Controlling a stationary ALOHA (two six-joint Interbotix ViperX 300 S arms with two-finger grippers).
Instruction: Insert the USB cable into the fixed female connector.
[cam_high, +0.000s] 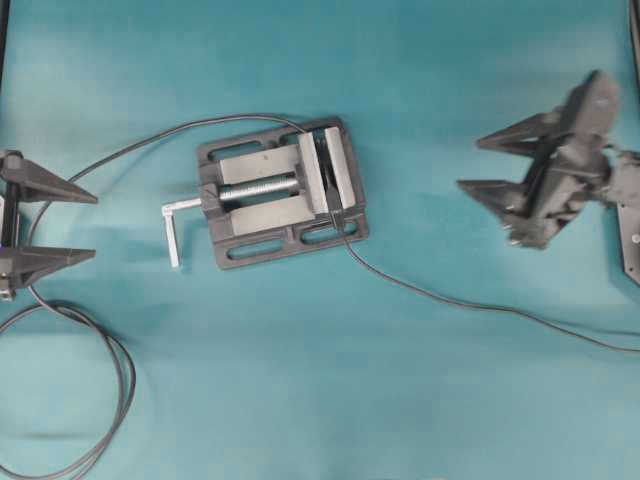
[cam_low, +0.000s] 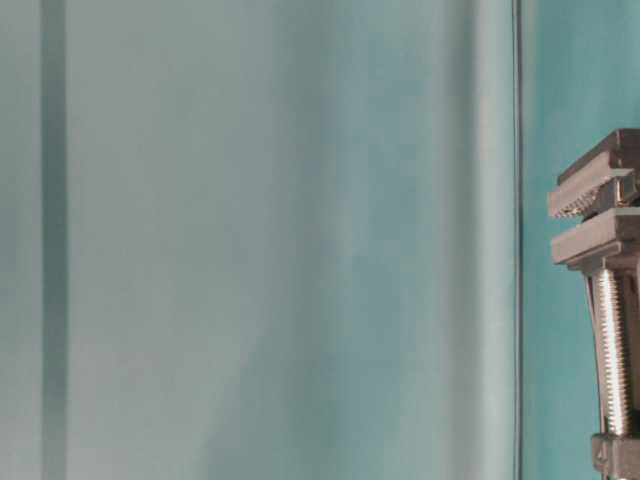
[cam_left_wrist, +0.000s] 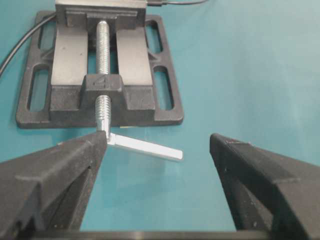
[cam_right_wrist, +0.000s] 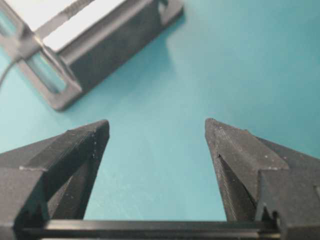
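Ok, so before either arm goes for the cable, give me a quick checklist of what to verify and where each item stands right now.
1. Left gripper open and empty: ok.
2. Right gripper open and empty: ok.
3. Vise flat on the mat, between the two grippers: ok.
4. Thin cable lying free on the mat, running from the vise toward the right edge: ok.
5. Plug end of that cable located: cannot tell; it vanishes at the vise.
6. Socket seen clamped in the vise: cannot tell; too small in every view.
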